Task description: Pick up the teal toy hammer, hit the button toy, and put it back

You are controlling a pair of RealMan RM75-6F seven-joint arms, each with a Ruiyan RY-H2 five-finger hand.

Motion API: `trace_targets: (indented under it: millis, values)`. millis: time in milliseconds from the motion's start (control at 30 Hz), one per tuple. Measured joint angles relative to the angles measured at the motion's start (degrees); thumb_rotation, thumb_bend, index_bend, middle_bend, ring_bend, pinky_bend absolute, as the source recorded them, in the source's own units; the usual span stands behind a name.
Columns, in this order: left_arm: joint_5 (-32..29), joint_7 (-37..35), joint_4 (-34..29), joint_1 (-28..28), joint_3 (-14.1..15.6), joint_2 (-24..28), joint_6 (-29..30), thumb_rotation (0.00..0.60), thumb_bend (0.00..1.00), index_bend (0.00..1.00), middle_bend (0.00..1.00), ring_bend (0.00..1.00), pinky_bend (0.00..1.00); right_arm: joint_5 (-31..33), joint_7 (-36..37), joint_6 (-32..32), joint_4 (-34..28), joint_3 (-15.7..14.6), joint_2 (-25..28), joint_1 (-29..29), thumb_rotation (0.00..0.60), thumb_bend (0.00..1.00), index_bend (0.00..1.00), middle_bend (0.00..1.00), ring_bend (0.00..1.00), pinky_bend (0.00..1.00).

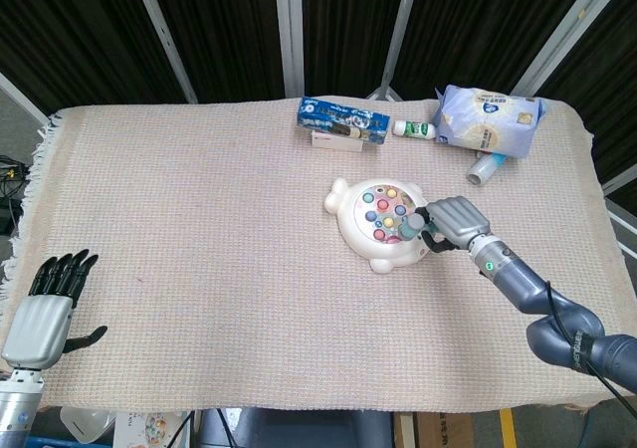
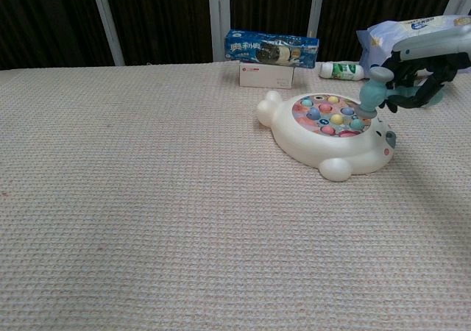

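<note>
Woven beige tablecloth (image 1: pixel 199 269), dark curtain behind. Right hand (image 1: pixel 454 219) grips teal toy hammer (image 2: pixel 370 91), head poised directly over button toy (image 1: pixel 383 224) (right-edge buttons), handle pointing right. Left hand (image 1: pixel 45 309) empty, fingers apart, well apart at table's near-left corner.

right hand (image 1: pixel 453 215) fingers curled, left hand (image 1: pixel 45 309) spread, idle

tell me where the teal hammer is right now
The teal toy hammer is in the right hand, its head over the right edge of the button toy, right of table centre.
</note>
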Motion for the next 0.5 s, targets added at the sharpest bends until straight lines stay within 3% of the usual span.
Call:
trace_targets:
  millis: [300,500]
  values:
    - [-0.53,-0.93,0.92,-0.14,0.04,-0.25,-0.56,0.6,0.13,0.0,0.0,0.0,0.0,11.38,-9.69,-2.74,0.92,-2.3,-1.43,7.52,0.6,0.78,0.89,0.77,0.57,0.39]
    - [-0.97,-1.44,1.42,-0.24,0.01,-0.48,-0.87,0.6,0.13,0.0,0.0,0.0,0.0,19.59,-15.17,-3.14,1.98,-5.4,-2.44,12.78,0.6,0.78,0.89,0.77,0.57,0.39]
